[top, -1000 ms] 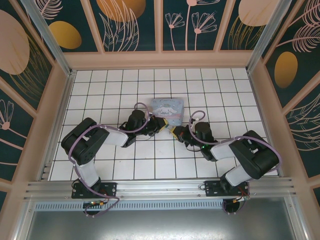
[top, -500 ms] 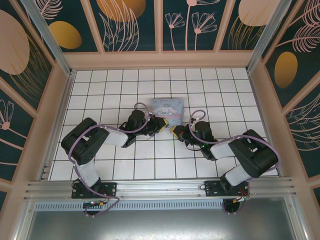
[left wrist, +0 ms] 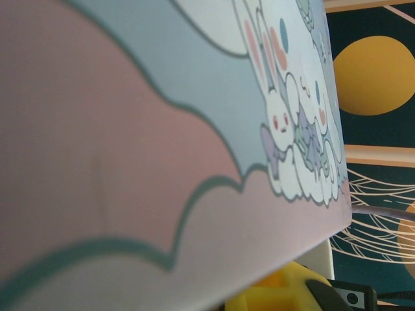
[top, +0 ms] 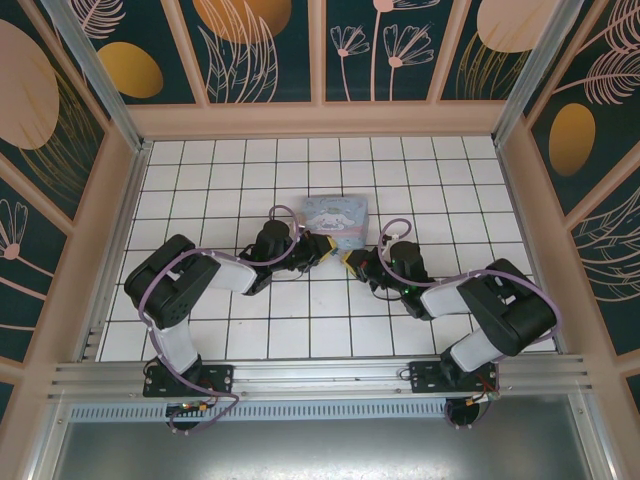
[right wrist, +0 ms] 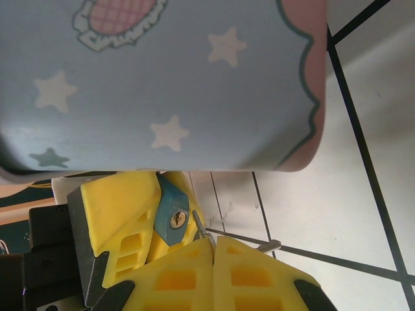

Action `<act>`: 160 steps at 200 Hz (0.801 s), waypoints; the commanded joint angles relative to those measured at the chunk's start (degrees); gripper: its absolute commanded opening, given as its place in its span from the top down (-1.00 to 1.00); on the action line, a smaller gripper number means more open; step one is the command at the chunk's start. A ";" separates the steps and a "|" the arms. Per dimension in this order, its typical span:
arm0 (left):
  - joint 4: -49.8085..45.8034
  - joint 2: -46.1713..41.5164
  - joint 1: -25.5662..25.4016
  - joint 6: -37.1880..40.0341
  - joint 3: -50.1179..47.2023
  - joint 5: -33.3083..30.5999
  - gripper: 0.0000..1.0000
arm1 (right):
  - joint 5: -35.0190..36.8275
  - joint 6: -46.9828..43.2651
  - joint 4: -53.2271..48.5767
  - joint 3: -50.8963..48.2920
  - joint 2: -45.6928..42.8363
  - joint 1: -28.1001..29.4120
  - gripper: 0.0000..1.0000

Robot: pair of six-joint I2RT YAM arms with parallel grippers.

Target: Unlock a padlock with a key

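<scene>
The padlock [right wrist: 170, 210] is a small bluish body with a brass keyhole facing my right wrist camera. My left gripper [top: 326, 247] is shut on it, and its yellow fingers [right wrist: 123, 214] flank the lock just below the box. My right gripper [right wrist: 213, 243] is shut on a small metal key [right wrist: 198, 224]. The key's tip points up beside the keyhole, just to its right and outside it. A bit of metal sticks out sideways from the same grip. Seen from above, the right gripper [top: 349, 262] nearly meets the left one at the table's middle.
A pale blue and pink cartoon-printed box [top: 336, 215] stands right behind both grippers, very close in the wrist views [left wrist: 162, 129] [right wrist: 162, 78]. The white grid-tiled table [top: 200, 170] is enclosed by wooden walls [top: 320, 118]. Open tiles lie to the left, right and front.
My right gripper has stayed almost still near the left gripper and the box. The left arm has stayed still.
</scene>
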 commanded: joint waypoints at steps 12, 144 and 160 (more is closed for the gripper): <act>3.57 0.74 0.27 -0.38 -0.11 1.45 1.00 | 0.42 -0.34 -0.08 1.61 -1.23 -0.36 1.00; 3.74 1.31 0.28 -0.28 -0.27 1.64 1.00 | 0.03 -0.97 -1.61 2.23 -2.53 -1.32 1.00; 3.74 1.40 0.32 -0.28 -0.27 1.61 1.00 | -0.08 -0.95 -1.70 2.30 -2.65 -1.39 1.00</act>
